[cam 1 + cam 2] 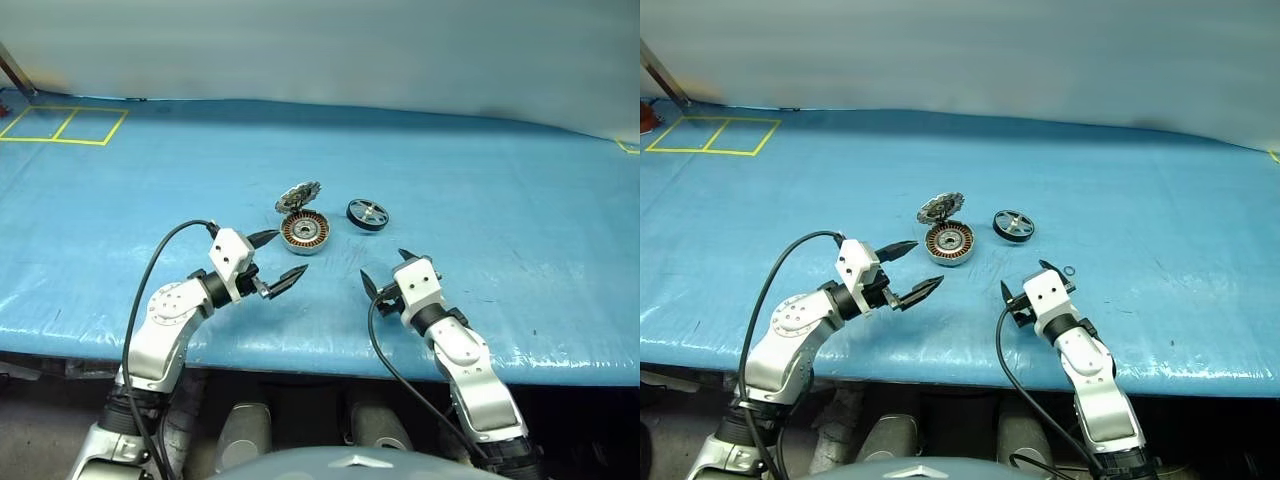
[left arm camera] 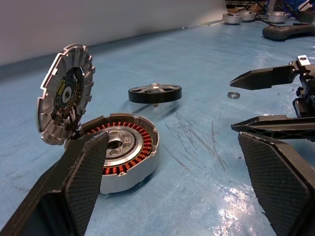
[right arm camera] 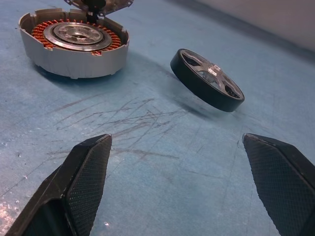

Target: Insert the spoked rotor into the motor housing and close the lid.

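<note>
The motor housing [image 1: 305, 232] lies flat mid-table, its copper windings showing around a silver centre [image 2: 123, 147]. Its toothed lid [image 1: 298, 194] stands hinged open on the far side, the inner face visible [image 2: 64, 93]. The spoked rotor [image 1: 367, 214], black-rimmed with silver spokes, rests on the cloth just right of the housing, slightly tilted [image 3: 206, 81]. My left gripper [image 1: 290, 254] hovers open just in front-left of the housing, pointing right. On the near side of the rotor my right gripper [image 1: 384, 265] is open and holds nothing.
A blue cloth [image 1: 520, 230] covers the table, whose front edge [image 1: 330, 365] runs just behind my wrists. A small metal ring [image 1: 1069, 269] lies by the right gripper. Yellow tape squares [image 1: 65, 125] mark the far left. A grey wall stands behind.
</note>
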Available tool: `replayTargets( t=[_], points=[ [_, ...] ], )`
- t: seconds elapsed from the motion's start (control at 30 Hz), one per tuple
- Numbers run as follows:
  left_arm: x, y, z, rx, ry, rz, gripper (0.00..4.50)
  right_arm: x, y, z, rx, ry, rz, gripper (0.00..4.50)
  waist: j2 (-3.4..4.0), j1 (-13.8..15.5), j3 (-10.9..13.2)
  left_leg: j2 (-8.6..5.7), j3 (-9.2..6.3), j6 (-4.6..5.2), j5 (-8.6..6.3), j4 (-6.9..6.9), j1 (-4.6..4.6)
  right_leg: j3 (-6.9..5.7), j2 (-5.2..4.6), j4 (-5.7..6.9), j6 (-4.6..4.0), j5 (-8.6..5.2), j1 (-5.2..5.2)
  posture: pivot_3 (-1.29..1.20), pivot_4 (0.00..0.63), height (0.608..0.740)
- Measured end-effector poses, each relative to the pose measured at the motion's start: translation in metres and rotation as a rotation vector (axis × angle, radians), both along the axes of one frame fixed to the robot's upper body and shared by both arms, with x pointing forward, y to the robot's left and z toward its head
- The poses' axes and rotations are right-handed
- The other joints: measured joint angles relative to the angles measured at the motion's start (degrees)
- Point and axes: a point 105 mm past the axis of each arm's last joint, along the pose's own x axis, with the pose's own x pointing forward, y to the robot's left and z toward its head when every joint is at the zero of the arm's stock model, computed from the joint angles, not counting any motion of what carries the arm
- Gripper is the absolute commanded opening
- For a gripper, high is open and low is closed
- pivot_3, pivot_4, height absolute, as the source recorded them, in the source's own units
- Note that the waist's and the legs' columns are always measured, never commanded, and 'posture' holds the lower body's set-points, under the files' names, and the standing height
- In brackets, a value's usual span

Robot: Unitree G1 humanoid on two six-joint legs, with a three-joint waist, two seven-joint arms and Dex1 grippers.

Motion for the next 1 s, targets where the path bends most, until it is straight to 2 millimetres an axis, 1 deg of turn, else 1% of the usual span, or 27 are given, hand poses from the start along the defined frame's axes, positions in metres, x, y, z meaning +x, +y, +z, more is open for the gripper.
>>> replayTargets(
  t=[0.17, 0.27, 0.33, 0.43, 0.5, 0.57, 0.67, 0.73, 0.8, 0.87, 0.9, 1.0],
  points=[
    [0.001, -0.001, 0.001, -0.007, -0.002, 0.001, 4.48, 0.0, 0.0, 0.0, 0.003, 0.0, 0.003, 4.48, 0.0, 0.0, 0.0, 0.0, 0.01, 0.0, 0.0, 0.0, 0.0, 0.01, 0.0, 0.0, -0.01, -0.01, 0.0, 0.0, 0.15, 0.74],
    [0.001, -0.001, 0.001, -0.008, -0.003, 0.003, 4.48, -0.001, 0.002, 0.004, 0.037, 0.003, 0.027, 4.48, 0.0, 0.0, 0.0, 0.0, 0.01, 0.0, 0.0, 0.0, 0.0, 0.01, 0.0, 0.0, -0.01, -0.01, -0.01, 0.0, 0.15, 0.74],
    [0.001, -0.001, 0.001, -0.006, -0.003, 0.002, 4.48, -0.004, 0.006, 0.01, 0.084, 0.015, 0.087, 4.48, 0.0, 0.0, 0.0, 0.0, 0.02, 0.0, 0.0, 0.0, 0.0, 0.02, 0.0, 0.0, -0.01, -0.01, 0.0, 0.0, 0.15, 0.74],
    [0.002, -0.002, 0.004, 0.001, -0.013, -0.008, 4.48, -0.004, 0.01, 0.023, 0.092, 0.013, 0.157, 4.48, -0.02, 0.0, 0.0, 0.0, 0.01, 0.0, 0.0, 0.02, 0.0, 0.03, 0.01, -0.01, -0.02, -0.02, 0.0, 0.0, 0.15, 0.74],
    [0.005, -0.003, 0.011, 0.008, -0.036, -0.023, 4.48, -0.003, 0.012, 0.032, 0.063, 0.005, 0.209, 4.48, -0.01, 0.0, 0.0, 0.0, 0.01, 0.0, 0.0, 0.05, -0.01, 0.04, 0.02, -0.01, -0.03, -0.02, 0.01, 0.0, 0.15, 0.74],
    [0.01, -0.005, 0.023, 0.029, -0.075, -0.047, 4.48, -0.002, 0.014, 0.042, 0.012, 0.005, 0.283, 4.48, -0.04, 0.1, 0.0, -0.01, 0.0, -0.01, 0.0, 0.09, -0.02, 0.05, 0.05, -0.01, -0.02, -0.01, 0.03, 0.0, 0.15, 0.74],
    [0.019, -0.003, 0.041, 0.14, -0.16, -0.074, 4.48, -0.005, 0.02, 0.054, -0.07, 0.003, 0.398, 4.48, -0.04, 0.1, 0.0, -0.01, -0.01, 0.0, 0.0, 0.05, -0.01, 0.08, 0.08, -0.06, 0.01, 0.01, 0.03, 0.0, 0.15, 0.74],
    [0.024, -0.006, 0.048, 0.236, -0.207, -0.107, 4.48, -0.006, 0.023, 0.057, -0.105, 0.015, 0.451, 4.48, -0.04, 0.1, 0.0, -0.01, -0.01, 0.0, 0.0, -0.01, -0.04, 0.07, 0.09, -0.14, 0.18, 0.1, 0.03, 0.0, 0.15, 0.74],
    [0.03, -0.008, 0.047, 0.346, -0.232, -0.138, 4.48, -0.005, 0.026, 0.059, -0.106, 0.015, 0.463, 4.48, -0.04, 0.1, 0.0, -0.01, -0.01, 0.0, 0.0, -0.02, -0.07, 0.07, 0.1, -0.17, 0.27, 0.15, 0.01, 0.0, 0.15, 0.74],
    [0.036, -0.011, 0.04, 0.477, -0.241, -0.172, 4.48, -0.004, 0.027, 0.059, -0.108, 0.011, 0.458, 4.48, -0.05, 0.1, 0.0, -0.01, -0.01, 0.0, 0.0, -0.02, -0.12, 0.08, 0.11, -0.21, 0.28, 0.15, -0.01, 0.0, 0.15, 0.74],
    [0.038, -0.013, 0.039, 0.509, -0.241, -0.183, 4.48, -0.003, 0.027, 0.058, -0.108, 0.012, 0.452, 4.48, -0.05, 0.1, 0.0, -0.01, 0.0, 0.0, 0.0, -0.02, -0.15, 0.08, 0.11, -0.25, 0.29, 0.15, -0.02, 0.0, 0.15, 0.74],
    [0.044, -0.027, 0.036, 0.611, -0.211, -0.251, 4.48, -0.004, 0.029, 0.051, -0.085, 0.022, 0.428, 4.48, -0.07, 0.3, 0.0, -0.03, -0.02, 0.0, 0.0, 0.02, -0.34, 0.08, 0.11, -0.26, 0.31, 0.17, -0.15, 0.0, 0.15, 0.74]
  ],
)
